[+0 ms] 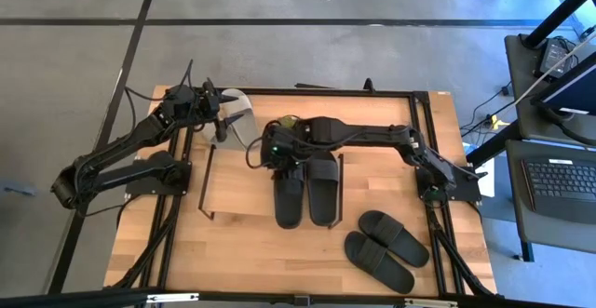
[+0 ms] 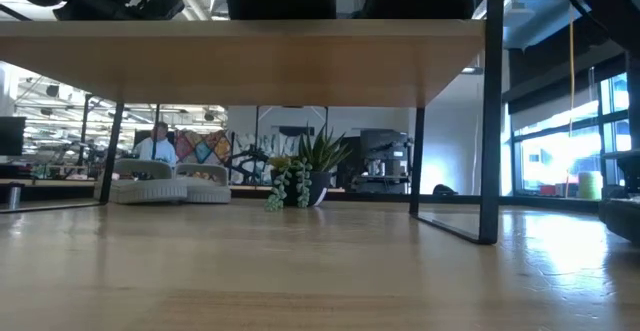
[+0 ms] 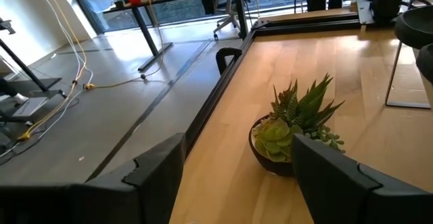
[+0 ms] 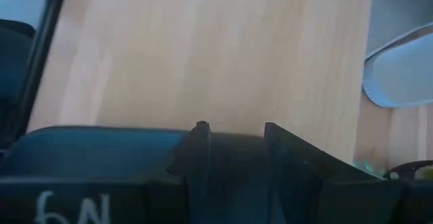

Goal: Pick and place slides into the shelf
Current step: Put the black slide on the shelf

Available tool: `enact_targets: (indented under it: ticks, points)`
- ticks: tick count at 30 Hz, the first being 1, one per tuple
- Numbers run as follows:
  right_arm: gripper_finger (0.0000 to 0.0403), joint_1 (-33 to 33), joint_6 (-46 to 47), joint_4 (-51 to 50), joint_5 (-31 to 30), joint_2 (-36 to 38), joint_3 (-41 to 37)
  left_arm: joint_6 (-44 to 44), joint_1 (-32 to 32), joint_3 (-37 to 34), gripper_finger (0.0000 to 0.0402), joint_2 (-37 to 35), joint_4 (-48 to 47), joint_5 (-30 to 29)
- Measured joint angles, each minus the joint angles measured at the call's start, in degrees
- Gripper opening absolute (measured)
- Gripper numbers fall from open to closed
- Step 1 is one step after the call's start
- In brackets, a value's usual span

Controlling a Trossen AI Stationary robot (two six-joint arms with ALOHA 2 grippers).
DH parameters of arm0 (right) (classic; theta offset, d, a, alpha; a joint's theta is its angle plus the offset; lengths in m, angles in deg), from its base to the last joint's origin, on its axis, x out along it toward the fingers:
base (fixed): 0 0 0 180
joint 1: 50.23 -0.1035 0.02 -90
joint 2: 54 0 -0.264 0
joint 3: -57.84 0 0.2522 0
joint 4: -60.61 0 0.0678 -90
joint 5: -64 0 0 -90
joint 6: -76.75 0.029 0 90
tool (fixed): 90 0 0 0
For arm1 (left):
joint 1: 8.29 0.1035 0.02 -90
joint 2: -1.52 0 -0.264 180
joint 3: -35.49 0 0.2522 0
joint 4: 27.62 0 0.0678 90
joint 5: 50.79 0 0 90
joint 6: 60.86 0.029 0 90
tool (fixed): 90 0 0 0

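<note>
Over shelf (image 1: 244, 189), R gripper (image 1: 282, 164) apparently empty

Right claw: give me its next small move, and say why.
Probably raise the right claw straight up, clear of the shelf. Two black slides already lie side by side on its board, with the claw low over their far ends, while two loose black slides wait on the table to the shelf's right. The left claw waits open near the grey-white slides.
</note>
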Motion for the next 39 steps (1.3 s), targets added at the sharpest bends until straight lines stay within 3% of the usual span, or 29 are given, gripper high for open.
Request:
enact_targets:
  ticks: [7,21,39]
  points:
    - [0.0142,-0.74,-0.1,-0.59,-0.51,1.18,0.02,-0.01,-0.01,0.0,0.0257,0.0,-0.05,0.01]
    - [0.0142,-0.71,0.02,9.08,0.32,-0.94,-0.44,0.0,-0.01,0.0,0.0257,0.0,-0.63,0.05]
    - [0.0142,-1.21,4.27,1.79,1.46,-1.24,-0.44,-0.02,-0.01,0.0,0.0257,0.0,-1.23,0.12]
